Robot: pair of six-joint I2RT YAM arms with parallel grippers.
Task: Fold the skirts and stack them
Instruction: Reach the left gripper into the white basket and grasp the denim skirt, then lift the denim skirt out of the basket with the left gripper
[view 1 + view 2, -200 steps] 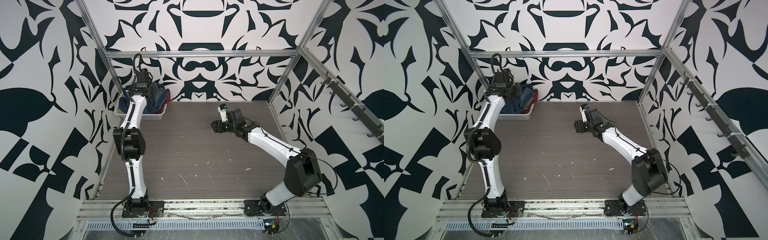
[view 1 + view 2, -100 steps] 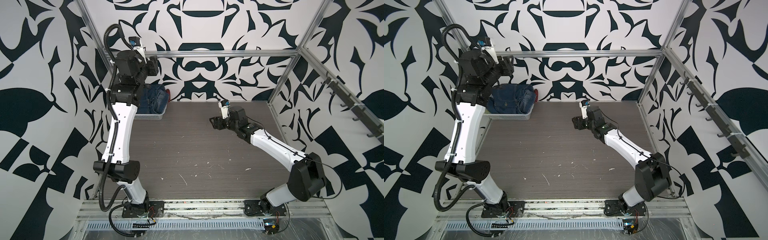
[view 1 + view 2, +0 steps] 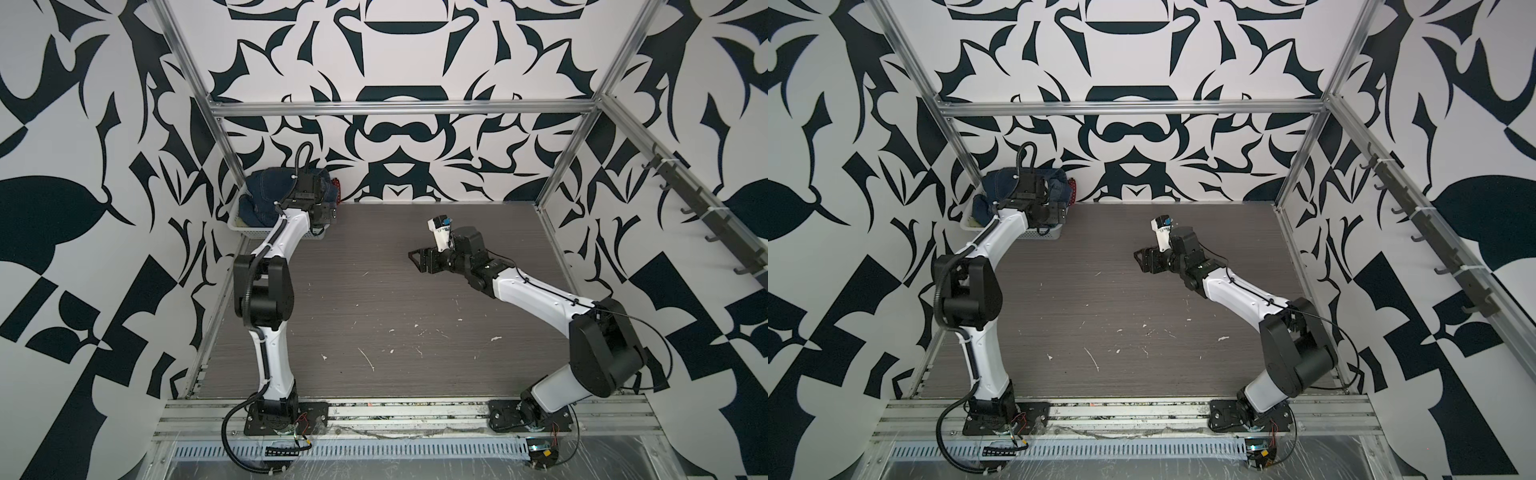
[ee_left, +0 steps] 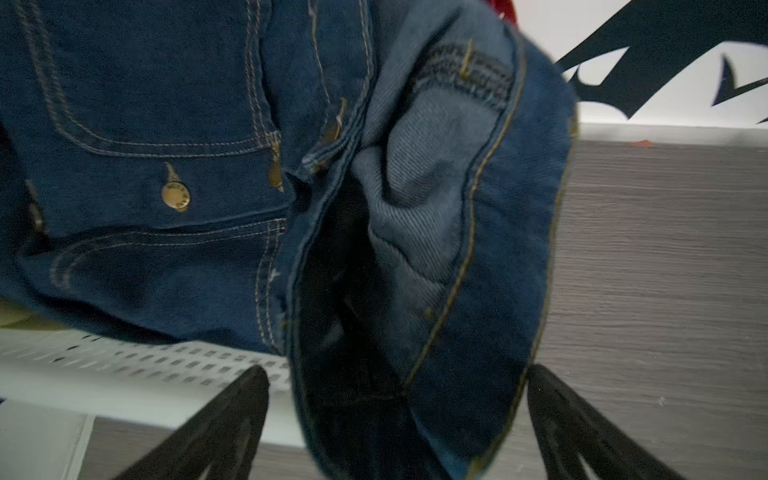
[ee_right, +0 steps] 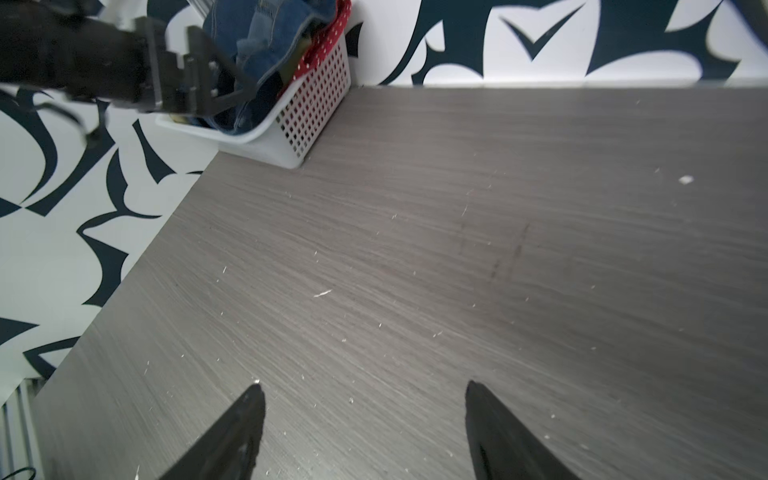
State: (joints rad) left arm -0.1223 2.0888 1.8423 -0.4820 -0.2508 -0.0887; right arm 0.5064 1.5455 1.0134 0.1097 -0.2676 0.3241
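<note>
The dark blue denim skirt [image 3: 266, 195] [image 3: 1000, 183] lies heaped in the white basket [image 3: 249, 230] at the table's back left corner. A red polka-dot skirt [image 3: 336, 189] [image 5: 328, 37] peeks out on its right side, with a sliver of olive cloth [image 5: 289, 72] beside it. My left gripper [image 3: 324, 216] [image 4: 397, 370] is at the basket's front right, open wide, and a hanging denim fold [image 4: 436, 249] sits loose between its fingers. My right gripper [image 3: 419, 259] [image 5: 363, 386] hovers open over the middle of the table, holding nothing.
The grey wood-grain table [image 3: 374, 311] carries small white specks. The basket [image 5: 316, 104] stands against the patterned back wall, next to a metal frame post [image 3: 232, 158]. A rail with hooks [image 3: 706, 216] runs along the right wall.
The left arm, raised high above the basket half a second ago, has come back down to it, and its jaws have gone from shut to wide open. The right gripper has shifted slightly.
</note>
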